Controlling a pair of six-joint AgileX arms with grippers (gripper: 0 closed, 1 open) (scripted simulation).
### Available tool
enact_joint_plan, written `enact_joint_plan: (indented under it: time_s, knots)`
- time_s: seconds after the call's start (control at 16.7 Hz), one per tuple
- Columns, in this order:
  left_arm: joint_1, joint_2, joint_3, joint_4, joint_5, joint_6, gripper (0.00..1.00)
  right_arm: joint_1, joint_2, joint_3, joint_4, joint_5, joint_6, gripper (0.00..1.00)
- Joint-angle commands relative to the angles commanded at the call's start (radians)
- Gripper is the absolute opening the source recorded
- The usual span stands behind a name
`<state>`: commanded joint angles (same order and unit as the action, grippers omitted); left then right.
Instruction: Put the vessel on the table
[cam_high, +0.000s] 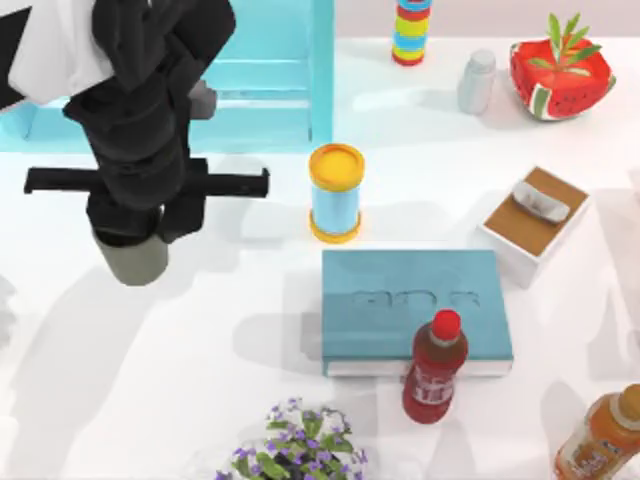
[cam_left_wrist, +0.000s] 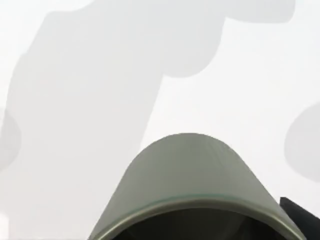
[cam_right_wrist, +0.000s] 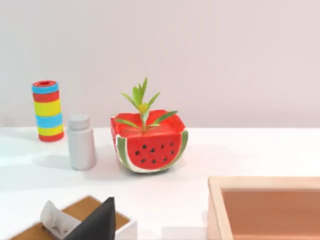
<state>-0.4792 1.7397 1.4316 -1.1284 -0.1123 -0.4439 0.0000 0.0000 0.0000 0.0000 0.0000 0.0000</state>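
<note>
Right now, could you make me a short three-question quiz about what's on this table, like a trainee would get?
1. True or false: the left pincer holds the vessel on the table's left side.
2. What stands in front of the teal book? A) the yellow-lidded can B) the red-capped bottle C) the grey shaker
3. Fill in: the green sprig grows from a pot painted like a ____.

Key: 1 true. 2 B. 3 watermelon.
</note>
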Motion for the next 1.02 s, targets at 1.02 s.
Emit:
enact_joint_plan:
  time_s: [1.02]
  knots:
    - [0.04,0.05,-0.197,0.252,0.006,0.04,0.0,0.0,0.0,0.0,0.0,0.0,0.0,1.0]
